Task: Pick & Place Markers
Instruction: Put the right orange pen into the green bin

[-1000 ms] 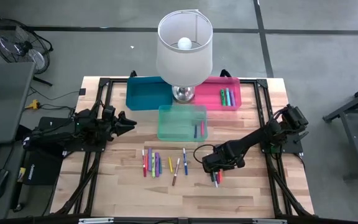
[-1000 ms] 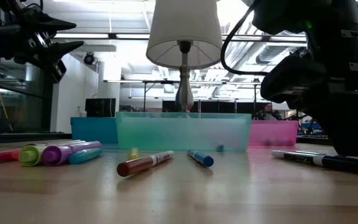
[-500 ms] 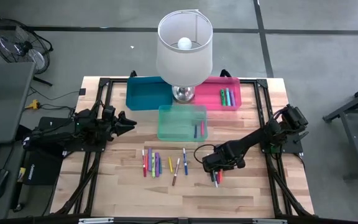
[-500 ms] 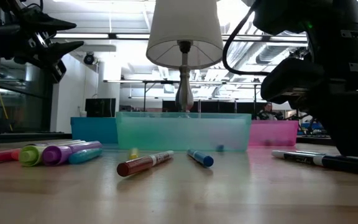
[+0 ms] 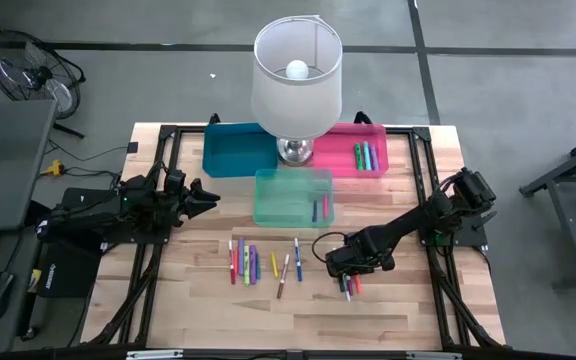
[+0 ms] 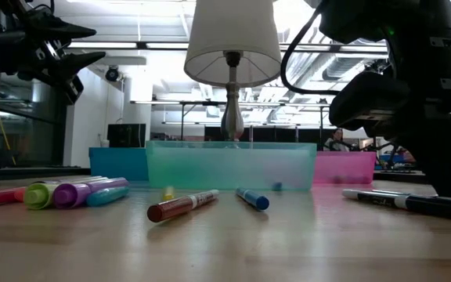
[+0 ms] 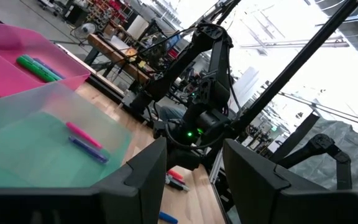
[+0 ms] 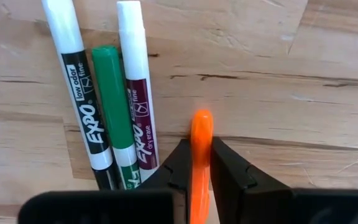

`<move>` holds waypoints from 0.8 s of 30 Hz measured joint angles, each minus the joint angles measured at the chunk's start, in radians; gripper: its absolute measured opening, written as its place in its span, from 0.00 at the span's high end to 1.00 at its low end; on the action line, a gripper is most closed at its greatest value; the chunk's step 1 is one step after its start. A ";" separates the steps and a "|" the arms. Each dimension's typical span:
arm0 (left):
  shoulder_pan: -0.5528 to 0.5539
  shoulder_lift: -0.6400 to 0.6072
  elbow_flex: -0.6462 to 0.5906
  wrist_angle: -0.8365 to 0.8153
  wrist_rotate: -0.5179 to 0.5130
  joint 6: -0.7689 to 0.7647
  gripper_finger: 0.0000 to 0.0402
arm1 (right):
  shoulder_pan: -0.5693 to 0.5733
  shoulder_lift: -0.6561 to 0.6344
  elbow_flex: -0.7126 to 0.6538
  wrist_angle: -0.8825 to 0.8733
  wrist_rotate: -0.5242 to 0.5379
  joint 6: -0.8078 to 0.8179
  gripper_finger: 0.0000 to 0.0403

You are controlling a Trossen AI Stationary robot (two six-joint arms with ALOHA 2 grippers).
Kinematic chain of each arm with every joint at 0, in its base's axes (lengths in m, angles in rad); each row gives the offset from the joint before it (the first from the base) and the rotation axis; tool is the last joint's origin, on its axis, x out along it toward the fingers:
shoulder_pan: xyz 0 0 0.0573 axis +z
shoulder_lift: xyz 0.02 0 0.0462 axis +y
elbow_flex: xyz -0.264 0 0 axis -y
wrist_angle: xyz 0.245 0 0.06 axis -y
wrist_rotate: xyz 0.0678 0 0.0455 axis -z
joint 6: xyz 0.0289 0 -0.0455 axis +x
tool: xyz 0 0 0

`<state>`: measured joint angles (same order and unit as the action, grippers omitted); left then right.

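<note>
Right gripper (image 8: 196, 163): we find it low over the table's (image 5: 198, 300) front right, fingers clamped on an orange marker (image 8: 199, 155), just beside three markers (image 8: 110, 106) lying on the wood. Left gripper (image 5: 206, 196): waits at the table's left edge, fingers apart. Loose markers (image 5: 248, 262) lie in a row at front centre; we count others in the green bin (image 5: 278, 200) and the pink bin (image 5: 340, 160).

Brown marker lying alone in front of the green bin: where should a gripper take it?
Grip the brown marker mid-barrel, from straight above, fingers across its width. It lies flat, slightly angled, clear of the blue marker, so both sides are free. The right gripper is shut on an orange marker; the left gripper is open.
</note>
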<state>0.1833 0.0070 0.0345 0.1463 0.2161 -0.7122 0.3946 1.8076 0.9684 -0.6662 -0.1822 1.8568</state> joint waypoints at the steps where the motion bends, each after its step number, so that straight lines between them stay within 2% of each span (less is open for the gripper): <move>1: 0.000 0.000 0.000 0.000 0.000 0.000 0.61 | 0.000 0.000 0.000 0.000 0.000 -0.001 0.93; 13: 0.000 0.000 0.000 0.000 0.000 0.000 0.61 | -0.001 -0.013 -0.003 0.004 -0.011 -0.016 0.93; 24: 0.000 0.000 0.000 0.000 0.000 0.000 0.61 | -0.017 -0.100 -0.006 0.001 0.046 -0.037 0.93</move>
<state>0.1830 0.0069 0.0345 0.1463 0.2164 -0.7123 0.3773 1.7080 0.9627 -0.6656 -0.1360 1.8202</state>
